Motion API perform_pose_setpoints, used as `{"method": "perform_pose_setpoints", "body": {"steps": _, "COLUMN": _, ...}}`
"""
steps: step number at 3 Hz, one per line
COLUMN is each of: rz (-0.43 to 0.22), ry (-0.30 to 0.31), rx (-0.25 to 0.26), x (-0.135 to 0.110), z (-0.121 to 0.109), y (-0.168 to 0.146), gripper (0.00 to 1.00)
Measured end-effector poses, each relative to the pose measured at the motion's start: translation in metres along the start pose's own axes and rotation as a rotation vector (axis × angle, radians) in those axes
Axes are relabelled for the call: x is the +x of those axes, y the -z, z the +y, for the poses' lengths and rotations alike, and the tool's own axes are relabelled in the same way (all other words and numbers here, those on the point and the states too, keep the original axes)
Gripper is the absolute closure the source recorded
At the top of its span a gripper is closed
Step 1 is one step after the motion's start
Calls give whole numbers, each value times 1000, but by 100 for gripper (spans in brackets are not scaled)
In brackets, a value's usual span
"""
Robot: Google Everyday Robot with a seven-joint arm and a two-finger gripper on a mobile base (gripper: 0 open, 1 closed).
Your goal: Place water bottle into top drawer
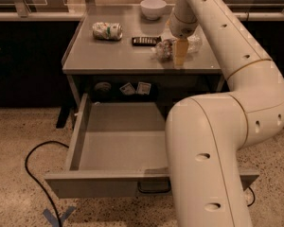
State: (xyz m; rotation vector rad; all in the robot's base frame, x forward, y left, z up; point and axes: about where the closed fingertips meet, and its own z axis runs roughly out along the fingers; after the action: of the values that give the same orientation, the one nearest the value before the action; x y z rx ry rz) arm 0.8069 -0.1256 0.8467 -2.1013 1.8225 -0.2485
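The water bottle point(162, 49) is a clear crinkled bottle with a reddish label. It lies on its side on the grey table top point(109, 56), right of centre. My gripper point(180, 54) reaches down from the white arm and stands right at the bottle's middle, touching the table or just above it. The bottle's right part point(195, 42) shows behind the gripper. The top drawer point(78, 132) is pulled wide out below the table and nothing lies in it. Its dark loop handle point(154, 189) shows on the front panel. My arm's lower link covers the drawer's right side.
A crushed white-green can point(107, 30) lies at the table's back left. A white bowl point(153, 8) stands at the back. A dark flat bar point(146, 41) lies left of the bottle. A black cable point(32, 174) loops on the floor at left.
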Motion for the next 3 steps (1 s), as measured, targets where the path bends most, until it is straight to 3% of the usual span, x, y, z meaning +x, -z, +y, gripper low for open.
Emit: {"method": "perform_pose_setpoints", "body": {"steps": 3, "rz": -16, "ry": -17, "rx": -34, "x": -2, "z": 6, "y": -13, "gripper": 4}}
